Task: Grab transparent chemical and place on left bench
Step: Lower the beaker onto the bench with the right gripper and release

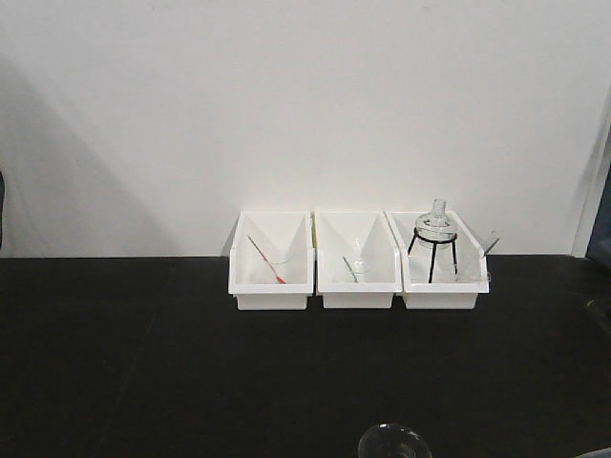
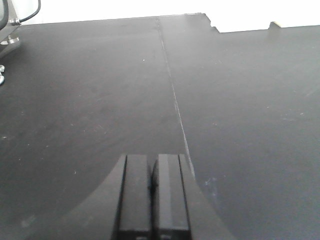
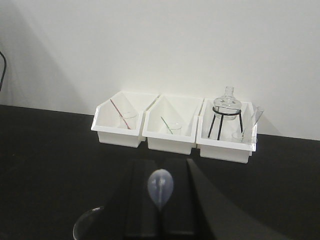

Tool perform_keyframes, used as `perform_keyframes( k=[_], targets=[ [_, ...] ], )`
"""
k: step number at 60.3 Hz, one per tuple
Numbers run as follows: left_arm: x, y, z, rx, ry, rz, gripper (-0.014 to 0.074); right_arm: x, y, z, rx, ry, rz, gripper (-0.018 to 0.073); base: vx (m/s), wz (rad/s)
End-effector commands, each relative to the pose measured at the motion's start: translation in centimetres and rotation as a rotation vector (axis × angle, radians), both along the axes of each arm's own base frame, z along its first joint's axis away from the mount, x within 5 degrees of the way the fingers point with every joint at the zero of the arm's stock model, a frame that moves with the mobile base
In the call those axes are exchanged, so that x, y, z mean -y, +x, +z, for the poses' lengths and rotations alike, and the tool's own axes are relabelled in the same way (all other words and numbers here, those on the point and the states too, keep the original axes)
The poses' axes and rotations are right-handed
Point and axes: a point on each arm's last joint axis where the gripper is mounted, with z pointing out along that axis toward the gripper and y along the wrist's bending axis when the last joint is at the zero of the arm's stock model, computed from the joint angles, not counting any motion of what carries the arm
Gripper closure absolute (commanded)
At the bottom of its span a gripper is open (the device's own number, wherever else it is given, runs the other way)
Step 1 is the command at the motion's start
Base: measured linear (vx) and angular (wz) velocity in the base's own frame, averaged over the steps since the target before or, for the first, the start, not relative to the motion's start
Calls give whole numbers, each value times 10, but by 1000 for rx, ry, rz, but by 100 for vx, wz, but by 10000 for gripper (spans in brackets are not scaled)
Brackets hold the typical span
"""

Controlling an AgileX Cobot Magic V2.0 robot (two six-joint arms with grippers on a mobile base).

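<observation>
In the right wrist view my right gripper (image 3: 161, 172) is shut on the transparent chemical (image 3: 160, 187), a whitish translucent pipette. Its soft bulb shows between the dark fingers, while the stem and tip are hidden below. The gripper hangs over the black bench (image 3: 45, 160), in front of the three white bins. My left gripper (image 2: 152, 167) is shut with nothing between its fingers and sits low over bare black bench top (image 2: 90, 100) beside a thin seam (image 2: 172, 95). Neither gripper appears in the front view.
Three white bins (image 1: 270, 291) (image 1: 358, 291) (image 1: 442, 291) stand side by side against the white wall. The right one holds a round glass flask on black wire legs (image 1: 437, 229). A clear glass rim (image 1: 394, 444) (image 3: 87, 225) sits just left of and below my right gripper.
</observation>
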Motion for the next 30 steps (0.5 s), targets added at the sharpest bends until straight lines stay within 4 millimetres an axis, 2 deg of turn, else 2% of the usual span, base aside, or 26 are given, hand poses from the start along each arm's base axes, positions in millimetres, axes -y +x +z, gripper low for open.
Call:
perform_keyframes(
  k=[1, 8, 21, 25, 30],
  targets=[
    [0, -1, 3, 81, -14, -1, 600, 3, 1, 15, 82, 20, -34, 562, 0, 1],
    [0, -1, 3, 81, -14, -1, 600, 3, 1, 15, 76, 39, -33, 562, 0, 1],
    [0, -1, 3, 81, -14, -1, 600, 7, 3, 21, 101, 221, -75, 562, 0, 0],
    [0, -1, 3, 81, -14, -1, 600, 8, 13, 20, 81, 261, -102, 562, 0, 0],
    [0, -1, 3, 81, -14, -1, 600, 3, 35, 13, -19, 267, -113, 562, 0, 0]
  ],
)
